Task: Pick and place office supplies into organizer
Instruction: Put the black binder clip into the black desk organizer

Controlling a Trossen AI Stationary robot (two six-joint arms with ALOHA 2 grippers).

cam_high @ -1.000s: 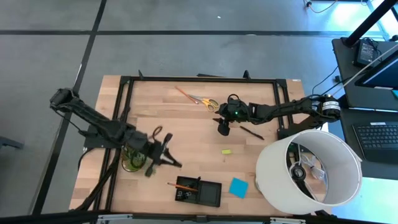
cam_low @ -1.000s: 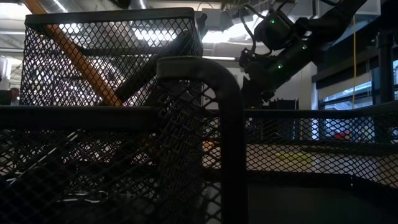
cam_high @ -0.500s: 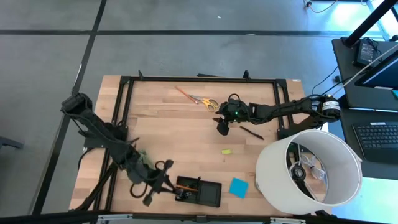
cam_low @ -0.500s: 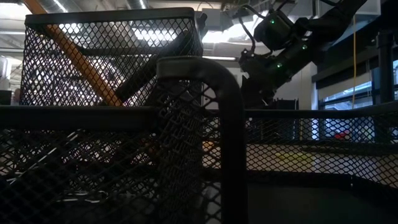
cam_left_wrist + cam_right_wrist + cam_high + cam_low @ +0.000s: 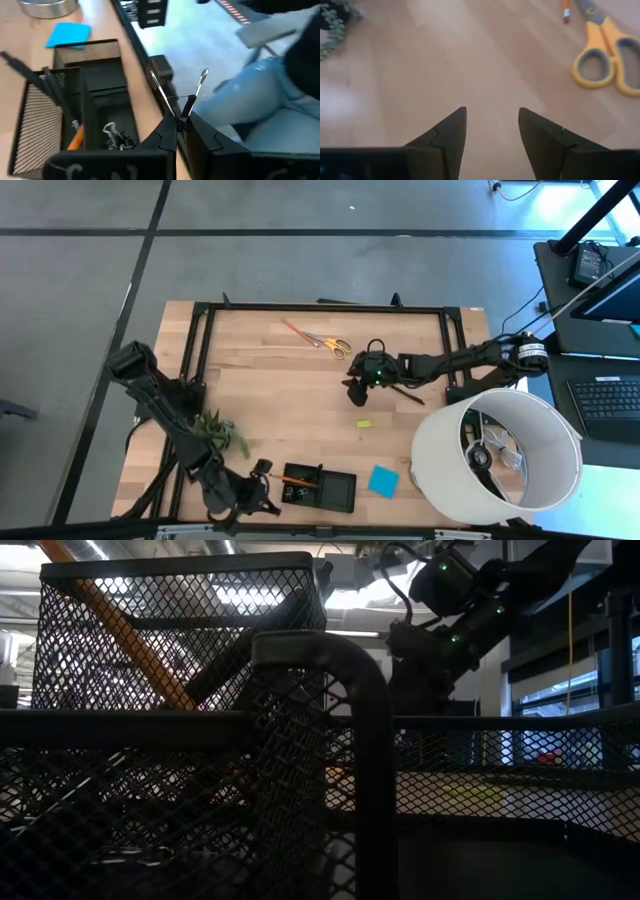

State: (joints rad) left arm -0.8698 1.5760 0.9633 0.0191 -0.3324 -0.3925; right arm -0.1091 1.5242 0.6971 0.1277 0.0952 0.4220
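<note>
My left gripper [image 5: 178, 127] is clamped on a black binder clip [image 5: 187, 107], its wire handles sticking up past my fingertips. In the high view it sits at the near edge of the table [image 5: 290, 400], just off the left end of the organizer [image 5: 318, 487], not over a compartment. Left wrist view shows the organizer's mesh compartments: black pens [image 5: 30, 75] and an orange pencil leaning in one, binder clips in the next. Blue note pad [image 5: 382, 480] lies flat just right of the organizer, apart from it.

My right gripper [image 5: 491, 127] has fingers spread wide, nothing between them, bare wood below. High view puts it mid-table, beside a black pen [image 5: 405, 392]. Yellow-handled scissors [image 5: 330, 343] and another orange pencil [image 5: 297, 331] lie further back, touching each other. Small yellow block [image 5: 364, 423] sits alone between right gripper and organizer. Potted plant [image 5: 222, 430] is left of centre; white lampshade [image 5: 497, 450] at the right corner.
</note>
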